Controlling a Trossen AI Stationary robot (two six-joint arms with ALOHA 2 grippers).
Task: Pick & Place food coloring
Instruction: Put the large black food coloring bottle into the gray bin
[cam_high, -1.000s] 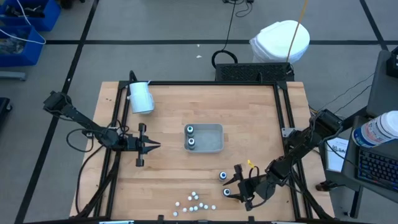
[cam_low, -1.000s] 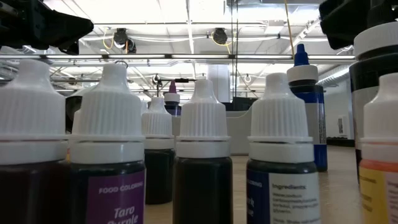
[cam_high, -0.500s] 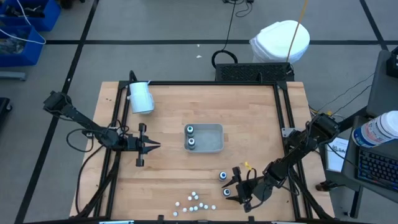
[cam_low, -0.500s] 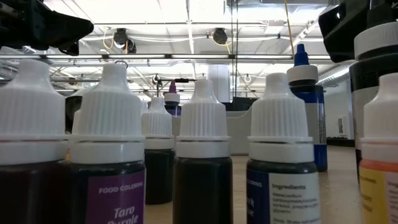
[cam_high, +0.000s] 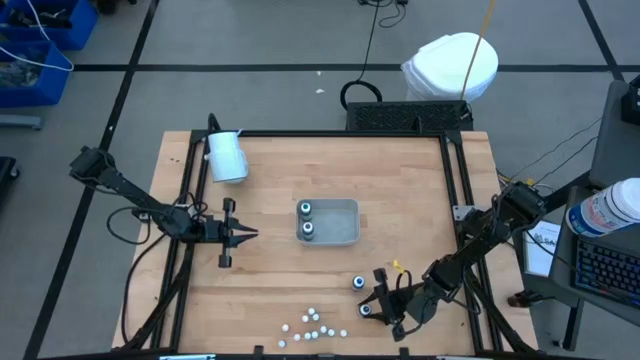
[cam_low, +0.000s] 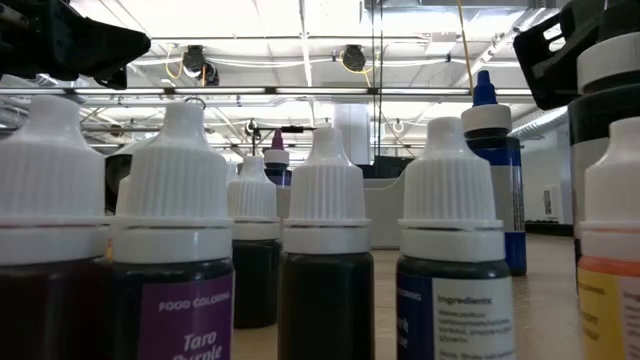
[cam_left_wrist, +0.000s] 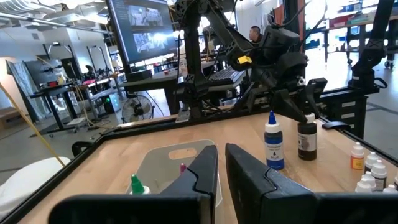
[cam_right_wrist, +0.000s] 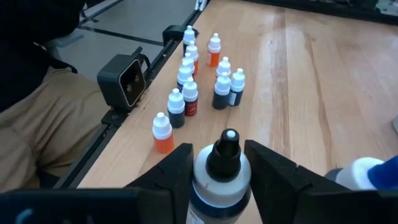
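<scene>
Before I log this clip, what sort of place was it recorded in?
Most likely a robotics lab or workshop: a wooden table in a black frame on a taped concrete floor, a large monitor and equipment racks behind it, and a keyboard at a side desk.

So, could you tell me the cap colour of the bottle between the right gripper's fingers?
Black, clearest in the right wrist view.

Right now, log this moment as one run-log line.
right tool: closing around black-capped bottle | left tool: slightly open, waiting left of tray | tray: two bottles inside
</scene>
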